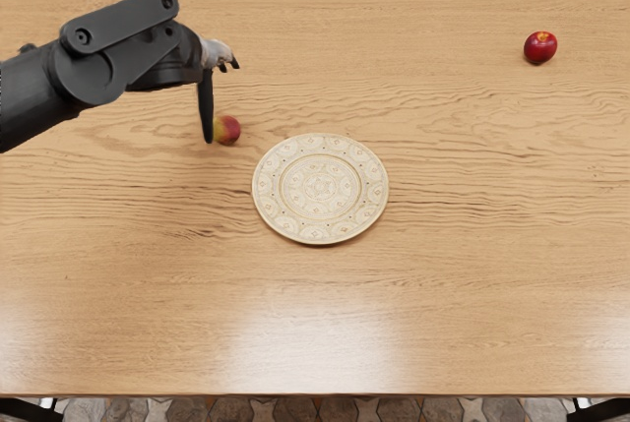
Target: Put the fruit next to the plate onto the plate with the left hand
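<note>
Wooden counter point(443, 294) carries one patterned plate point(320, 189) and two fruits. I see the small red-yellow fruit point(228, 129) lying on the wood near the plate's upper-left rim, not on it. A red apple point(539, 46) sits well apart, far right. One arm shows: my left robot hand point(207, 83) hangs just beside the small fruit, fingers point(206, 112) extended downward, holding nothing.
</note>
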Robot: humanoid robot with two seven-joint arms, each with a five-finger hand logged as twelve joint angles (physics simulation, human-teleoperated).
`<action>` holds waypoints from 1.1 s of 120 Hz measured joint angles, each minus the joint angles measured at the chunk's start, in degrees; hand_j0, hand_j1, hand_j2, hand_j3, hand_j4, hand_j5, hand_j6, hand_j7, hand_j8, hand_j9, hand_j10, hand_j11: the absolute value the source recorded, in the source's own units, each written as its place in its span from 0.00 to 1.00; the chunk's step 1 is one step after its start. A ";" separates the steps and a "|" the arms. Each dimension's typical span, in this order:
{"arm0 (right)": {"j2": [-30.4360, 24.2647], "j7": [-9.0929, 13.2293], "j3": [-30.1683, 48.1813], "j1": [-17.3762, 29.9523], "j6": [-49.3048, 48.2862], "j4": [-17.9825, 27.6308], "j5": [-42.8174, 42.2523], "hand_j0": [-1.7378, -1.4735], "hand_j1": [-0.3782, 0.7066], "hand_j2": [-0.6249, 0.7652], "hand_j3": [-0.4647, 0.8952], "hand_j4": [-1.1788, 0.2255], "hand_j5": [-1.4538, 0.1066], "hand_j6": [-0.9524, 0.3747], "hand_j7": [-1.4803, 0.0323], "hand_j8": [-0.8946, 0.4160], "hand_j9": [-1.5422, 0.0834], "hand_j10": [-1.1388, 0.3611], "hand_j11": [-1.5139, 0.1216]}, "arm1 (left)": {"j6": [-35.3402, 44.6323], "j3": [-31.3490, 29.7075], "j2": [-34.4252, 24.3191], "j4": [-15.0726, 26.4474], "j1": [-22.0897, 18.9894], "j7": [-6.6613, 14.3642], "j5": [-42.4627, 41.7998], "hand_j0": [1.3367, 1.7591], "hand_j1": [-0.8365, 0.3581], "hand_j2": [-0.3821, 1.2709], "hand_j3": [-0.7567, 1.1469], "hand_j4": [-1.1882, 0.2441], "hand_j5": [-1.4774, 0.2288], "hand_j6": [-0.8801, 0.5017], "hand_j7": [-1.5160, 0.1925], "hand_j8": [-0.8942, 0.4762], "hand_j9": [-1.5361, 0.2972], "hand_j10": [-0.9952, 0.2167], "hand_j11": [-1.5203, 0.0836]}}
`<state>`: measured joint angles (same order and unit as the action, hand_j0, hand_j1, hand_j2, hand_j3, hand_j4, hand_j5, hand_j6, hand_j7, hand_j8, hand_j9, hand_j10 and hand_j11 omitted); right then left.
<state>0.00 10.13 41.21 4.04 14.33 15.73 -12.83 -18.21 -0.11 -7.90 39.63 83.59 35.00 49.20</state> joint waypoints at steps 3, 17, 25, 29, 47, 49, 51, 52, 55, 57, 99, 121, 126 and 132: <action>0.00 -0.01 -0.01 0.00 0.00 0.00 0.00 0.30 0.03 0.45 0.34 0.84 0.93 0.72 0.98 0.68 0.95 0.76 0.93 | 0.07 -0.13 0.10 -0.13 -0.01 0.00 0.09 0.76 0.90 0.24 0.40 0.76 0.80 0.57 0.82 0.58 0.77 0.74 0.87; 0.00 0.01 -0.02 0.00 0.00 0.00 0.00 0.30 0.03 0.45 0.34 0.84 0.93 0.72 0.98 0.68 0.95 0.76 0.93 | 0.20 -0.44 2.12 -0.45 -0.08 0.00 0.20 0.76 0.90 0.24 0.40 0.76 0.79 0.57 0.81 0.58 0.77 0.74 0.87; 0.00 0.02 -0.02 0.00 0.00 0.00 0.00 0.30 0.03 0.45 0.34 0.84 0.93 0.72 0.98 0.68 0.95 0.76 0.93 | 0.21 -0.51 2.48 -0.52 -0.16 0.00 0.15 0.76 0.90 0.24 0.40 0.76 0.79 0.56 0.81 0.58 0.77 0.74 0.87; 0.00 0.02 -0.01 0.00 0.00 0.00 0.00 0.30 0.03 0.45 0.34 0.84 0.93 0.72 0.98 0.68 0.95 0.76 0.93 | 0.22 -0.53 2.53 -0.54 -0.54 0.00 0.13 0.76 0.90 0.24 0.40 0.76 0.79 0.56 0.81 0.58 0.77 0.74 0.87; 0.00 -0.01 0.00 0.00 0.00 0.00 0.00 0.30 0.03 0.45 0.34 0.84 0.93 0.72 0.98 0.68 0.95 0.76 0.93 | 0.31 -0.58 2.62 -0.65 -0.97 0.00 0.06 0.76 0.84 0.25 0.40 0.72 0.75 0.53 0.77 0.54 0.73 0.70 0.83; 0.00 -0.01 0.01 0.00 0.00 0.00 0.00 0.30 0.03 0.45 0.34 0.84 0.93 0.72 0.98 0.68 0.95 0.76 0.93 | 0.37 -0.58 2.62 -0.67 -0.97 0.00 0.05 0.76 0.83 0.25 0.40 0.71 0.74 0.52 0.76 0.53 0.72 0.69 0.82; 0.00 -0.01 0.00 0.00 0.00 0.00 0.00 0.30 0.03 0.45 0.34 0.84 0.93 0.72 0.98 0.68 0.95 0.76 0.93 | 0.45 -0.58 2.62 -0.70 -0.97 0.00 0.05 0.76 0.82 0.25 0.40 0.71 0.73 0.51 0.76 0.52 0.71 0.68 0.81; 0.00 -0.01 0.00 0.00 0.00 0.00 0.00 0.30 0.03 0.45 0.34 0.84 0.93 0.72 0.98 0.68 0.95 0.76 0.93 | 0.50 -0.58 2.62 -0.73 -0.97 0.00 0.05 0.76 0.81 0.25 0.40 0.70 0.73 0.51 0.75 0.52 0.71 0.67 0.80; 0.00 0.00 0.00 0.00 0.00 0.00 0.00 0.30 0.03 0.45 0.34 0.84 0.93 0.72 0.98 0.68 0.95 0.76 0.93 | 0.79 -0.59 2.62 -0.92 -0.95 0.00 0.11 0.76 0.80 0.26 0.40 0.69 0.72 0.49 0.74 0.51 0.70 0.66 0.79; 0.00 0.01 0.00 0.00 0.00 0.00 0.00 0.30 0.03 0.45 0.34 0.84 0.93 0.72 0.98 0.68 0.95 0.76 0.93 | 0.98 -0.59 2.68 -1.06 -0.97 0.00 0.15 0.76 0.78 0.26 0.40 0.68 0.71 0.48 0.73 0.50 0.69 0.65 0.78; 0.00 0.02 0.00 0.00 0.00 0.00 0.00 0.30 0.03 0.45 0.34 0.84 0.93 0.72 0.98 0.68 0.95 0.76 0.93 | 3.48 -5.32 6.05 -6.18 -2.10 0.00 0.33 0.76 0.65 0.27 0.40 0.59 0.61 0.39 0.63 0.40 0.60 0.54 0.67; 0.00 0.01 0.01 0.00 0.00 0.00 0.00 0.30 0.03 0.45 0.34 0.84 0.93 0.72 0.98 0.68 0.95 0.76 0.93 | 3.66 -6.20 6.66 -6.85 -2.47 0.00 0.27 0.76 0.64 0.27 0.40 0.58 0.60 0.38 0.62 0.40 0.59 0.53 0.66; 0.00 0.01 0.00 0.00 0.00 0.00 0.00 0.30 0.03 0.45 0.34 0.84 0.93 0.72 0.98 0.68 0.95 0.76 0.93 | 3.67 -6.27 7.19 -7.40 -2.53 0.00 0.27 0.76 0.64 0.27 0.40 0.58 0.60 0.38 0.62 0.39 0.59 0.53 0.66; 0.00 0.01 0.01 0.00 0.00 0.00 0.00 0.30 0.03 0.45 0.34 0.84 0.93 0.72 0.98 0.68 0.95 0.76 0.93 | 3.66 -6.74 7.78 -8.32 -2.55 0.00 0.27 0.76 0.64 0.27 0.40 0.58 0.60 0.38 0.62 0.39 0.59 0.53 0.66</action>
<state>0.00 10.15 41.21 4.04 14.33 15.73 -12.83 -14.55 -6.84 -0.12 31.31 81.04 35.00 49.47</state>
